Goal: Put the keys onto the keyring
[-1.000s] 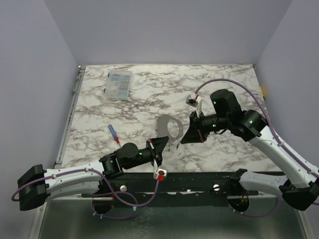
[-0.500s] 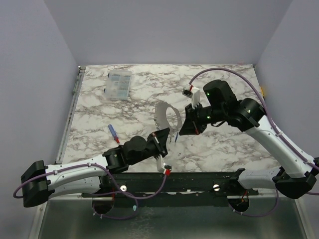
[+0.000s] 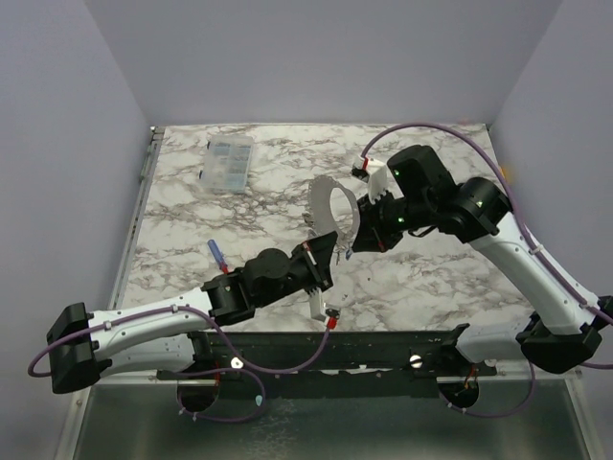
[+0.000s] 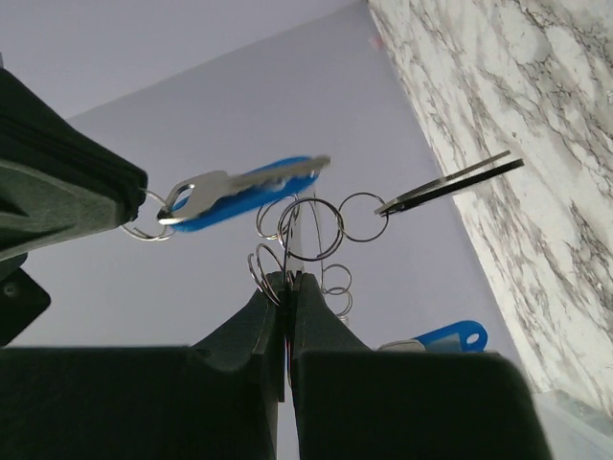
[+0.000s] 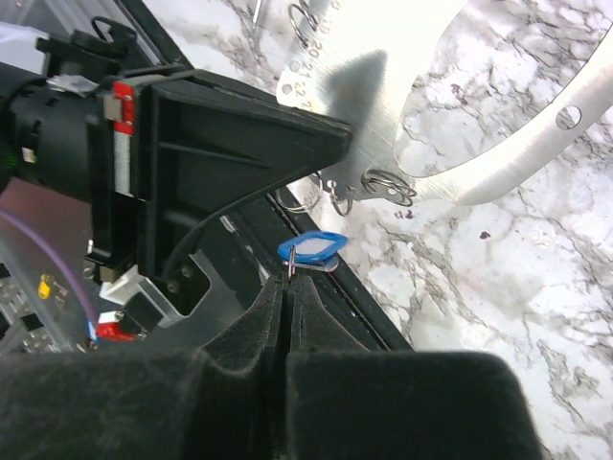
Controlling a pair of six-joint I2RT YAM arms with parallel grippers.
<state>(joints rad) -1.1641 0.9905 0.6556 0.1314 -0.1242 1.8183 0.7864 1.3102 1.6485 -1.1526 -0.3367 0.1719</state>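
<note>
The keyring (image 3: 330, 204) is a wide flat grey metal ring, held up off the table and tilted. My left gripper (image 3: 324, 257) is shut on its lower rim; the left wrist view shows the ring edge-on (image 4: 299, 225) between the closed fingers (image 4: 289, 280), with small wire loops around it. My right gripper (image 3: 354, 241) is shut on the small loop of a blue-headed key (image 5: 311, 251), held right beside the ring (image 5: 383, 115). That key (image 4: 244, 187) shows in the left wrist view too. A dark key (image 4: 450, 182) hangs from a loop. Another blue key (image 4: 441, 337) shows lower down.
A clear plastic compartment box (image 3: 228, 161) stands at the far left of the marble table (image 3: 431, 287). A small blue-and-red item (image 3: 218, 255) lies at the left, near my left arm. The black base rail (image 3: 383, 345) runs along the near edge.
Both grippers have risen and moved away from the near edge. The keyring has been lifted higher and to the right, and the right gripper with its key has closed in on it.
</note>
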